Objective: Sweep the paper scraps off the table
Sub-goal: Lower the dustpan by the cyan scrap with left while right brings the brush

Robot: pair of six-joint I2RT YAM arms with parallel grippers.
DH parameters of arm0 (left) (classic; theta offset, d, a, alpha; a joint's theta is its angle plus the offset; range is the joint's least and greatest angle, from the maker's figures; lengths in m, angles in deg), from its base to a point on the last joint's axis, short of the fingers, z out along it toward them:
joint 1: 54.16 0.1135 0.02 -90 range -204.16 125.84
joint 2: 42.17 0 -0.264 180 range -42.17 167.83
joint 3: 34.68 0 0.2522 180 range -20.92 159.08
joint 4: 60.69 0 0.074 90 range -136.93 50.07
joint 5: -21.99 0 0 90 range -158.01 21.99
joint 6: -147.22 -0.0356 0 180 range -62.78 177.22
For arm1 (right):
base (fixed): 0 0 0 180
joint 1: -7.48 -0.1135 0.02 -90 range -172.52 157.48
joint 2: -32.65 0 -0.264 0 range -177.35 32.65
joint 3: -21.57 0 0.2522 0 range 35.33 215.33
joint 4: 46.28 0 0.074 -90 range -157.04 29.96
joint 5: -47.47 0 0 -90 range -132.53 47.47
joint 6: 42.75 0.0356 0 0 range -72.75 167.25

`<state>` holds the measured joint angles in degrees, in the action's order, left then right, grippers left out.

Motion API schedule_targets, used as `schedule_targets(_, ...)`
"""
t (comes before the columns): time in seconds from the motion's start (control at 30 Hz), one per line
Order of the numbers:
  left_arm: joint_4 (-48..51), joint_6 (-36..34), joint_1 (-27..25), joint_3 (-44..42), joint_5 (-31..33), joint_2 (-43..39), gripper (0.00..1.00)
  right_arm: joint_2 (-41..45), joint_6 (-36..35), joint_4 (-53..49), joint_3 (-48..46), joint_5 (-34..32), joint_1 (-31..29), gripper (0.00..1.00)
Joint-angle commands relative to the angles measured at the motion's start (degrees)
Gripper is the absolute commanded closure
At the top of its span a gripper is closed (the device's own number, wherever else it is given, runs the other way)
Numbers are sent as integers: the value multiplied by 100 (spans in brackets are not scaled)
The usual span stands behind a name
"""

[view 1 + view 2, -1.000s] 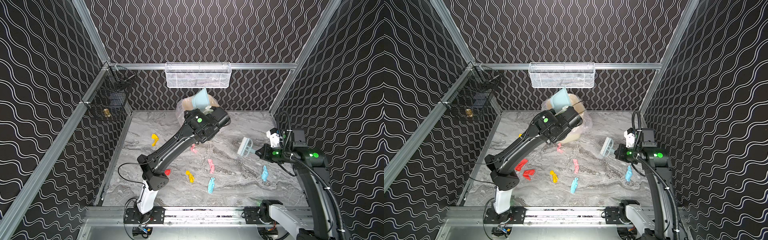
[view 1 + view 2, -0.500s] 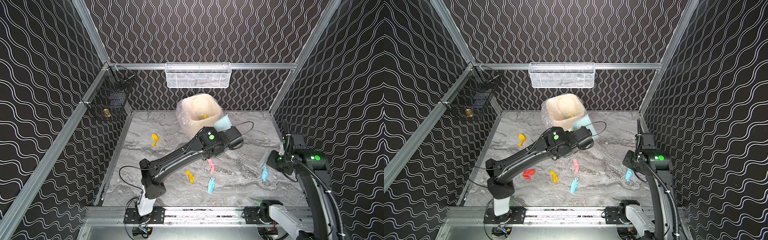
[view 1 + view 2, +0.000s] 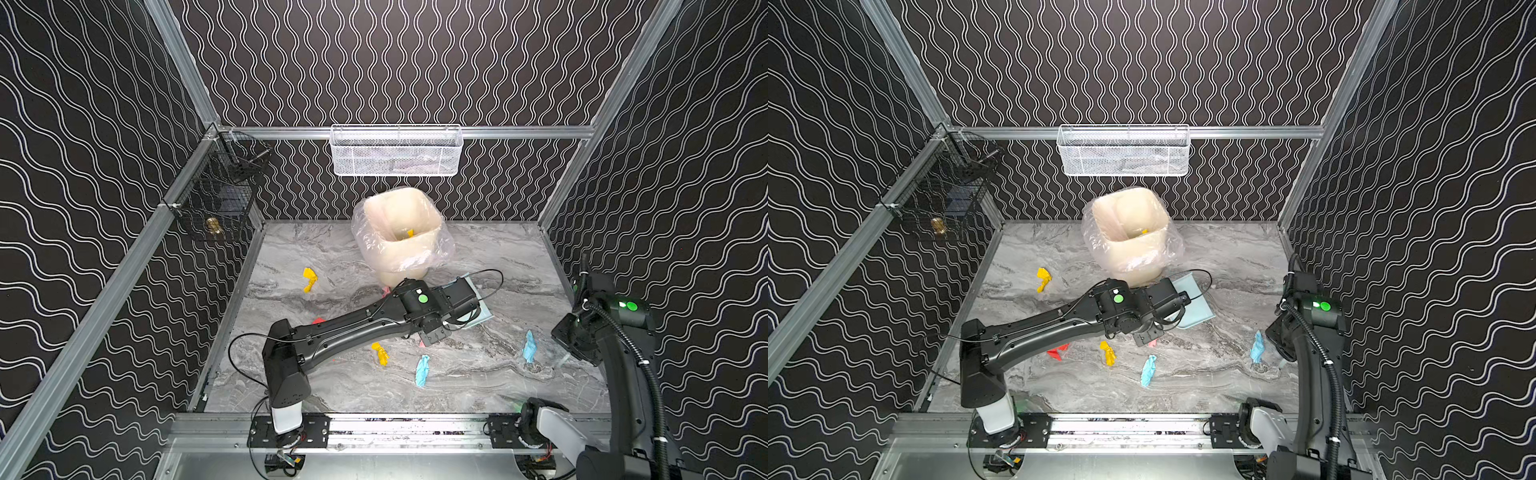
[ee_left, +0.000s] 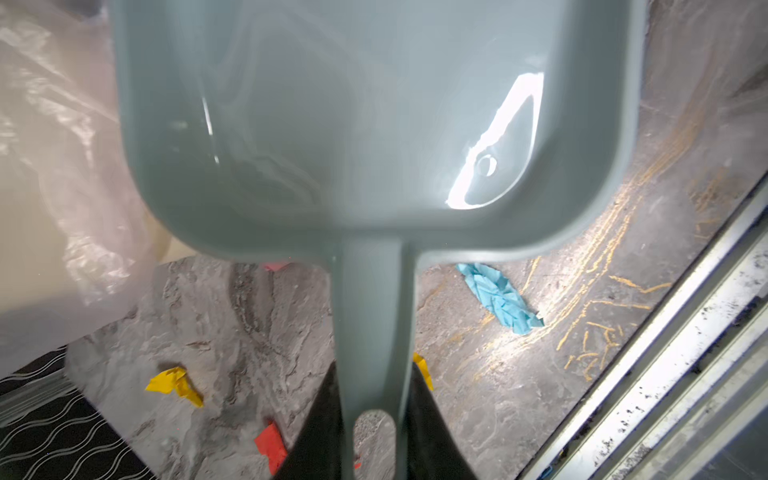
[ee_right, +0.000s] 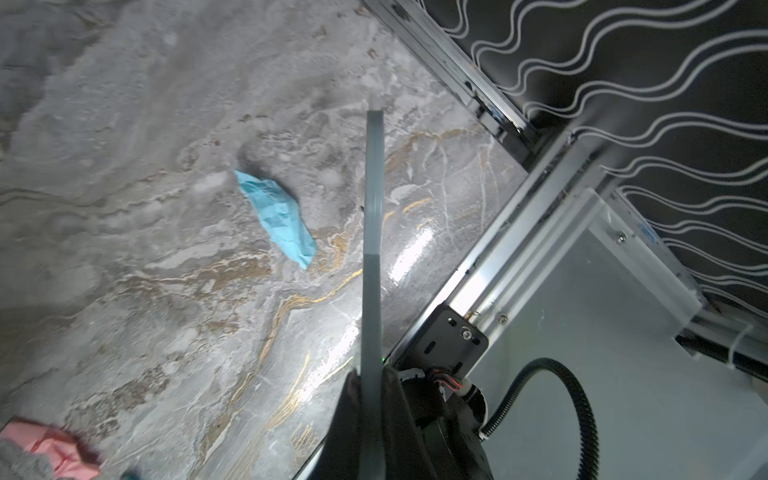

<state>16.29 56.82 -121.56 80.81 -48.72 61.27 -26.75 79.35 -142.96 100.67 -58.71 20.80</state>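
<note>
On the grey marble worktop (image 3: 478,376), the left pincer (image 4: 374,399), clamped on the pale blue plastic dustpan (image 4: 374,124), should seat its lip flat; the right pincer (image 5: 371,386) grips the slim pale blue brush (image 5: 372,187).

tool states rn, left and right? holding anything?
Left tool: closed on the dustpan, by its handle.
Right tool: closed on the brush, by its handle.

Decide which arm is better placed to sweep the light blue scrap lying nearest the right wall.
Right. The right fingers grip the brush just beside the light blue scrap. The left fingers hold the dustpan near the bin, farther off.
</note>
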Motion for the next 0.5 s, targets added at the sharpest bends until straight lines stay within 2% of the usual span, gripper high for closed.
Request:
schedule_targets(0.0, -483, 5, -8, -252, -525, -45, 100, -136, 71, -32, -160, -28, 195, 100)
schedule_targets(0.17, -687, -56, -19, -565, -794, -15, 100, -383, -35, 261, -326, 199, 601, 100)
schedule_targets(0.33, -718, -160, -19, -615, -835, 114, 100, -393, -252, 489, -467, 437, 698, 100)
schedule_targets(0.47, -838, -175, -19, -772, -865, 178, 100, -479, -629, 737, -553, 1076, 698, 100)
